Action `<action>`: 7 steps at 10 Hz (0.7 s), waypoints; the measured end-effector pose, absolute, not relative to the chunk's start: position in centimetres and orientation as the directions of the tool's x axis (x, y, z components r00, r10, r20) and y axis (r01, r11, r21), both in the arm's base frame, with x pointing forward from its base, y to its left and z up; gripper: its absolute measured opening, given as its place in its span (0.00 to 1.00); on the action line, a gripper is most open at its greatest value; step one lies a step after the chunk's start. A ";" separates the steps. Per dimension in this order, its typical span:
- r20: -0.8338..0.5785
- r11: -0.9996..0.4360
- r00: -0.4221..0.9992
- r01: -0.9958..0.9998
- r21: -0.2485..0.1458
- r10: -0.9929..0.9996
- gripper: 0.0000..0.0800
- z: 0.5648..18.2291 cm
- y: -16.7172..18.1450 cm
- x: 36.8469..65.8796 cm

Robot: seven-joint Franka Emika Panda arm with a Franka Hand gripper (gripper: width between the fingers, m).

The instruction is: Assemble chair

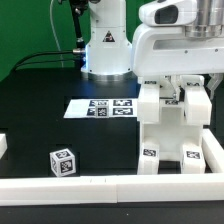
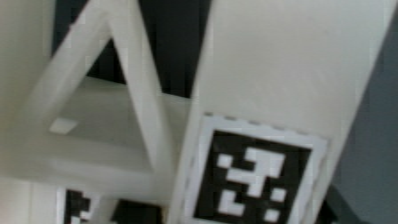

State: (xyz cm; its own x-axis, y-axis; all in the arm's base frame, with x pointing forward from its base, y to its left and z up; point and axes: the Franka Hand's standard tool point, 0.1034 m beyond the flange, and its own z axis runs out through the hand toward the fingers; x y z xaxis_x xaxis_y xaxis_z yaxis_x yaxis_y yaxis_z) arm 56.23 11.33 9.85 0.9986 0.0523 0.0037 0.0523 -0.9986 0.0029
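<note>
Exterior view shows gripper [image 1: 183, 99] clamping the chair [image 1: 160, 132].

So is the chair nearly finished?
Only partly. Done: several white pieces already stand joined as the chair on the exterior view's right. In hand: the end effector is down at the chair's top piece, though I can't tell if it's gripping. Left: a small tagged block lies loose, apart from the chair, so at least that piece looks unfitted.
</note>
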 end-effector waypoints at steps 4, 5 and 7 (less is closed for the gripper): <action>0.009 -0.999 0.999 0.052 0.001 0.052 0.80 10.3 11.6 56.5; 0.005 -0.998 0.998 0.058 -0.001 0.058 0.80 11.1 11.6 56.4; -0.007 -0.993 0.993 0.113 -0.017 0.114 0.81 14.7 9.6 55.2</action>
State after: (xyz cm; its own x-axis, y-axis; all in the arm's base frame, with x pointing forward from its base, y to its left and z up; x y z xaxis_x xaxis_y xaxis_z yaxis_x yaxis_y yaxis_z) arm 55.16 9.64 14.74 0.9935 0.1136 -0.0074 0.1135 -0.9934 -0.0167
